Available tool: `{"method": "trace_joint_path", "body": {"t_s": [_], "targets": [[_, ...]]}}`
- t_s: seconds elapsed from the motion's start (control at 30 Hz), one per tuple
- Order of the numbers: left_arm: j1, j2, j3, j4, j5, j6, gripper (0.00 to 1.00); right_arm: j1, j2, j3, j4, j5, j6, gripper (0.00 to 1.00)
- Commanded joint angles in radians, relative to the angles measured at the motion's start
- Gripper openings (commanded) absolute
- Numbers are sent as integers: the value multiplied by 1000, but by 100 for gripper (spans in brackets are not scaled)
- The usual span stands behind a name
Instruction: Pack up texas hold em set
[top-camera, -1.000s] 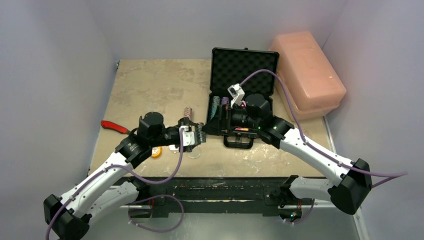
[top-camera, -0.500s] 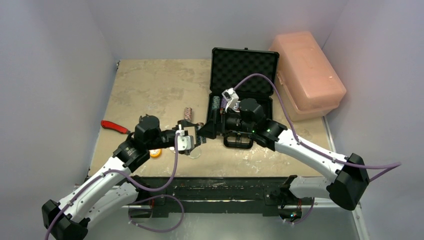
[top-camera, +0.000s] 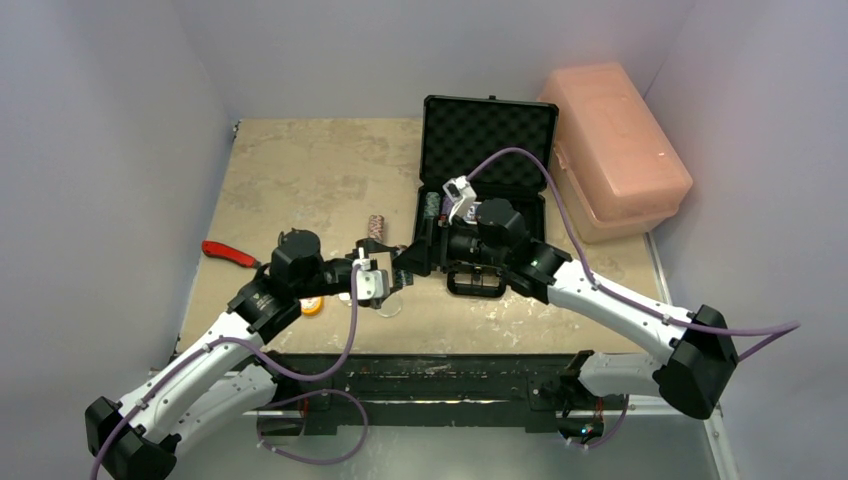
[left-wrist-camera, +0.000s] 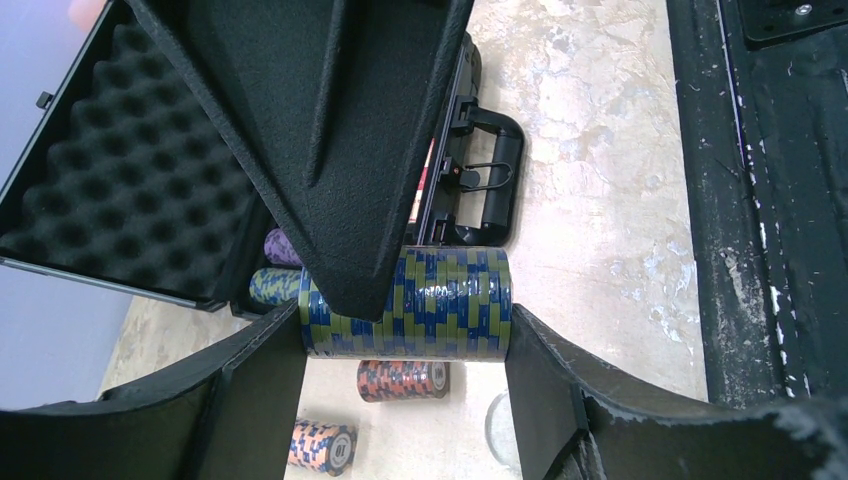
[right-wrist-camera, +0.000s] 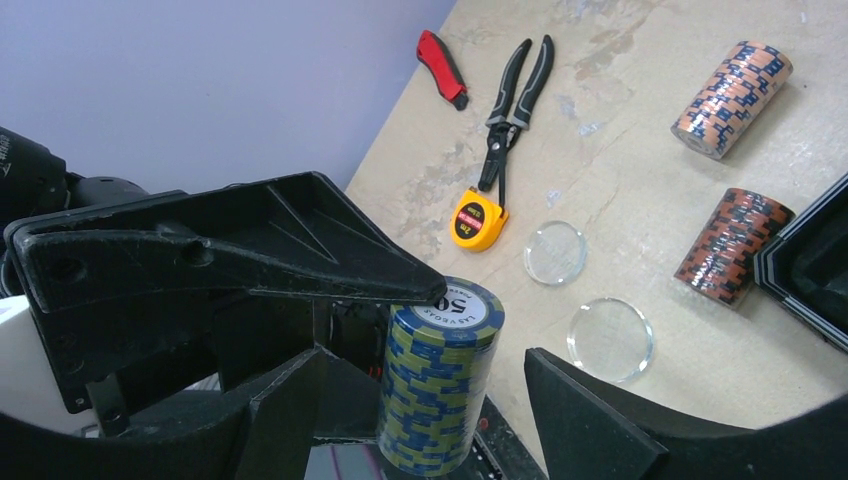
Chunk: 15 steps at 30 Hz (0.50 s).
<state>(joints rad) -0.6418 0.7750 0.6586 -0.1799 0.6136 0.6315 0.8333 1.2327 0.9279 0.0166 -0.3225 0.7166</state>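
My left gripper (left-wrist-camera: 403, 335) is shut end to end on a lying stack of blue-and-olive poker chips (left-wrist-camera: 440, 305), held above the table by the case's front left corner. My right gripper (right-wrist-camera: 430, 420) is open, its jaws on either side of the same stack (right-wrist-camera: 440, 390) with gaps on both sides. In the top view the two grippers meet, the left (top-camera: 388, 277) and the right (top-camera: 412, 262). The black briefcase (top-camera: 490, 135) stands open with its foam lid up; purple chips (left-wrist-camera: 280, 245) and blue-olive chips (left-wrist-camera: 268, 285) lie inside.
On the table lie an orange chip stack (right-wrist-camera: 733, 98), a brown one (right-wrist-camera: 735, 245), two clear discs (right-wrist-camera: 555, 252) (right-wrist-camera: 610, 338), a yellow tape measure (right-wrist-camera: 478, 218), pliers (right-wrist-camera: 510, 100) and a red cutter (right-wrist-camera: 440, 55). A big pink box (top-camera: 615, 140) stands at the back right.
My right gripper has moved a little closer to the left gripper and now straddles the chip stack. The left gripper stays shut on the stack and barely shifted.
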Motion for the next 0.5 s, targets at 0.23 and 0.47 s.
{"method": "trace_joint_path", "body": {"t_s": [0.23, 0.47], "targets": [[9, -21, 11, 162, 28, -20, 0, 28, 10, -9, 62, 49, 18, 75], [15, -22, 10, 165, 29, -26, 0, 41, 23, -6, 69, 60, 20, 71]]}}
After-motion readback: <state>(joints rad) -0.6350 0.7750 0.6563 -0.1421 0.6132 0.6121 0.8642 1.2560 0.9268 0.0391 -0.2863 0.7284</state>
